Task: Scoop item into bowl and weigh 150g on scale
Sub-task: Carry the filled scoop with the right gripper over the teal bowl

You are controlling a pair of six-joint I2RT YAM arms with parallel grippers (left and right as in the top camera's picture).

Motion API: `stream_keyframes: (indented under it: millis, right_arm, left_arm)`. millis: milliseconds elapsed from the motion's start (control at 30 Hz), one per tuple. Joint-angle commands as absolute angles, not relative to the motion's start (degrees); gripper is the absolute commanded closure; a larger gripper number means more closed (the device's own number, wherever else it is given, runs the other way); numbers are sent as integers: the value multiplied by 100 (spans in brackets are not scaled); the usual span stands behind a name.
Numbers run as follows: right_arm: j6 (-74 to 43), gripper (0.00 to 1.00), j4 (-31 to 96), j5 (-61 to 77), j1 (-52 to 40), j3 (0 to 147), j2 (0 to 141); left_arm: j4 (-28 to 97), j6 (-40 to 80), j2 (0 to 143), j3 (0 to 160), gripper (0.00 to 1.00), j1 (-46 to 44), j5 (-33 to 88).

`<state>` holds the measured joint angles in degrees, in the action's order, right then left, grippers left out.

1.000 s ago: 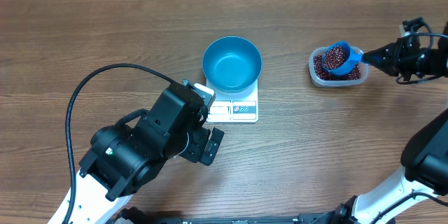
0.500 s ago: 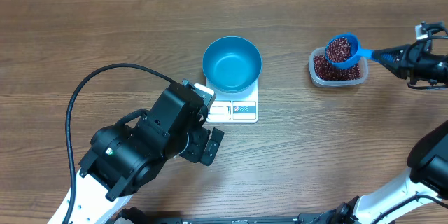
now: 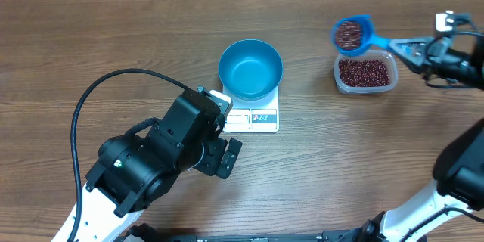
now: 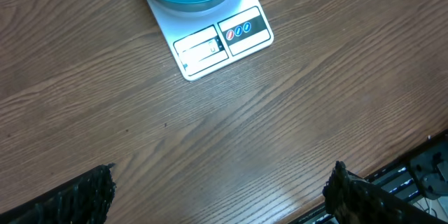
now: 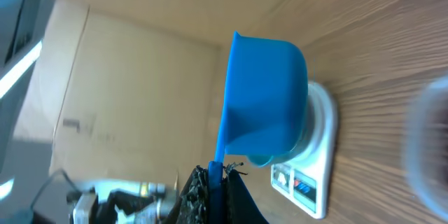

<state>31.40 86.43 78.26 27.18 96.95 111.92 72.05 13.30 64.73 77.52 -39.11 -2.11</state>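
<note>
My right gripper is clamped tight on the handle of the blue scoop, and the wrist view shows that same pinch at the bottom of the picture. The scoop carries a full load of red-brown beans. A second ago it was down in the clear tub; half a second ago it hung over the tub's far rim. Now it sits off the tub at about 11 o'clock, shifted toward the bowl. More beans lie in a heap in the tub.

The bowl shows bare blue inside and stands on the white scale, with the display strip sticking out at the bowl's 6 o'clock. The tub is at the bowl's 3 o'clock, well apart from it. Neither has moved.

My left gripper has its jaws spread wide with nothing between them, above the wooden table at the scale's 7 o'clock. That arm has not budged across all three frames.
</note>
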Motion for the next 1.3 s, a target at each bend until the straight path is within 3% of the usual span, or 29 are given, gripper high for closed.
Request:
stream_keyframes:
  millis: [0, 200, 533, 833, 1267]
  right_arm:
    - [3352, 96, 8514, 8136, 1953, 9789, 11122]
    - [3100, 96, 8145, 7201, 878, 10206, 11122]
    - [886, 96, 6569, 5011, -283, 10595, 11122]
    - [674, 96, 6322, 3481, -1262, 10602, 11096]
    - [537, 96, 6224, 1863, -1968, 10698, 10694]
  left_arm:
    - [7201, 1240, 6449, 7824, 1, -3903, -191]
    - [7201, 1240, 6449, 7824, 0, -3903, -191]
    - [7201, 1240, 6449, 7824, 1, -3903, -189]
    - [7201, 1240, 6449, 7824, 1, -3903, -191]
    - [7201, 1240, 6449, 7824, 1, -3903, -189]
